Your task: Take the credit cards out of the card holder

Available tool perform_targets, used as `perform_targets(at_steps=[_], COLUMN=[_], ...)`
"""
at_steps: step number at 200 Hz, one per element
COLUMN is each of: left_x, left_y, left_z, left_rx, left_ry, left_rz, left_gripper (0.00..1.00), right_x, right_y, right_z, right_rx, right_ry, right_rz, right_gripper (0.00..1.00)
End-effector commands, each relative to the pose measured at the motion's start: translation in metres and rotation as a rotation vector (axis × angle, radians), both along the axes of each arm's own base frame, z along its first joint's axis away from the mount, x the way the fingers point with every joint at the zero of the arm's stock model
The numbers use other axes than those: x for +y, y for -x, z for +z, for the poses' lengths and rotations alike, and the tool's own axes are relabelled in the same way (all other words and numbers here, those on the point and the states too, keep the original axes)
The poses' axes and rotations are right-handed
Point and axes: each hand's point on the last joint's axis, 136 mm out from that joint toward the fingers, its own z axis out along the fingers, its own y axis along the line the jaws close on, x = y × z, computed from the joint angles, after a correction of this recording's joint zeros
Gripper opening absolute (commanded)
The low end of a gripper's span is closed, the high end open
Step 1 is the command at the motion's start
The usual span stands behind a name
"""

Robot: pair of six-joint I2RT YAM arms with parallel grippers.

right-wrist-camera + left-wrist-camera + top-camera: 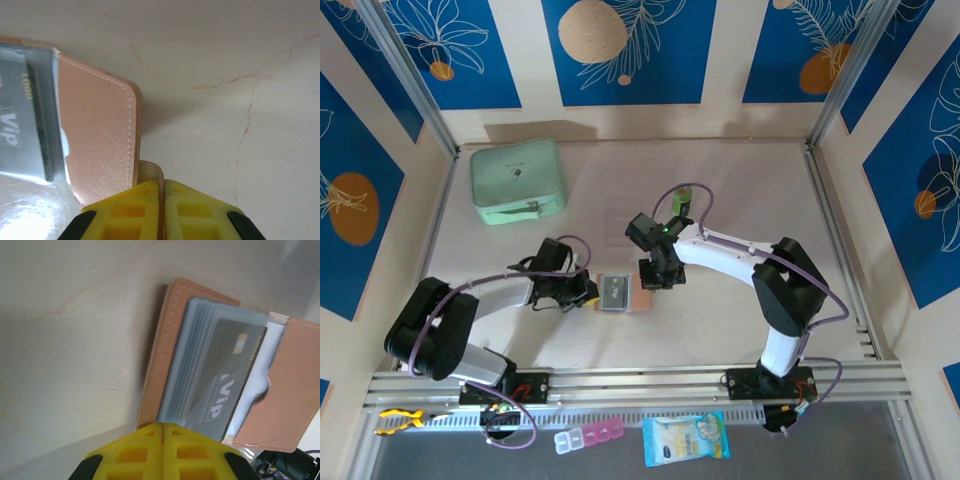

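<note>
Left jaws: closed flat right at the lens, apparently pinching the near edge of the card holder [295,385].
Right jaws: shut on the holder's tan tab [150,172], on the opposite side.
Surface [720,330]: pale and carries everything; the mint-green case [517,180] sits well apart, toward the far left corner.
Card holder: lies open near the middle of the surface, closer to the near edge, held between both jaws.
Credit cards: one dark card [232,375] shows inside a grey clear sleeve; more sleeves are stacked beside it, contents unclear.
Risk, no free jaws: both are busy holding; freeing one would likely let the holder fold shut or slide.
Risk, tab: the thin grip may slip if the arms pull apart.
Risk, sleeves: a pinch could catch the slick sleeve instead of the card and drag the holder along.
</note>
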Motion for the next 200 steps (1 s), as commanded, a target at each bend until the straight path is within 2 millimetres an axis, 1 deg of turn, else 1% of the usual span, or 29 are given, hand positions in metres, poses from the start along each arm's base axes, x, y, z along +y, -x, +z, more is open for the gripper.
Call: perform_targets(at_steps=[1,26,58,90,119,153,200], left_x=[0.001,0.003,0.005,0.006,0.005,0.005,0.004], left_y=[0.004,0.007,0.01,0.014,0.017,0.019,0.022], left_z=[-0.012,-0.019,-0.02,-0.022,-0.024,-0.024,-0.021], left_rx=[0.013,0.029,0.032,0.045,0.054,0.055,0.054], left_ry=[-0.018,-0.029,-0.032,-0.034,-0.033,-0.032,-0.023], left_rz=[-0.002,0.003,0.008,0.01,0.012,0.013,0.02], left_gripper=[0.0,0.0,0.0,0.0,0.0,0.0,0.0], right_x=[-0.009,-0.013,-0.017,-0.02,-0.023,-0.026,-0.028], right_y=[-0.002,-0.005,-0.01,-0.014,-0.018,-0.017,-0.013], right_z=[-0.016,-0.027,-0.04,-0.049,-0.053,-0.045,-0.018], right_rx=[0.009,0.017,0.021,0.015,0.007,-0.003,-0.038], right_ry=[0.062,0.109,0.163,0.207,0.235,0.241,0.204], right_rz=[0.015,0.021,0.034,0.046,0.054,0.051,0.033], right_gripper=[0.09,0.09,0.09,0.1,0.13,0.18,0.23])
